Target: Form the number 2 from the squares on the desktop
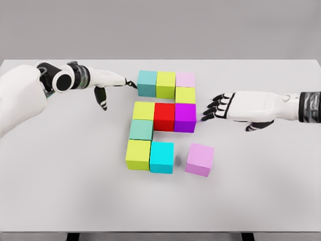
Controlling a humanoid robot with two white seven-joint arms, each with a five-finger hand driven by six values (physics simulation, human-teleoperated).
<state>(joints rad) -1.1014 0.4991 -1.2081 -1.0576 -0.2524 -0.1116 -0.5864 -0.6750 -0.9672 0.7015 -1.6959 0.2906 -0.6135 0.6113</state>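
Both hands' fingers lying open, empty; loose pink cube (199,159) needing a square push left vs. cyan cube (162,157), w/o jolting purple cube (185,117).

Bright, even, diffuse light from above. Soft faint shadows under blocks on table (60,191). No glare. Slight overall softness, render smoothing. Table edges straight, no visible distortion. Grey backdrop behind table uniform.

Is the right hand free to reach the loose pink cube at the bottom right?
Probably yes: the right hand sits open above the pink cube, with bare table between them and nothing blocking.
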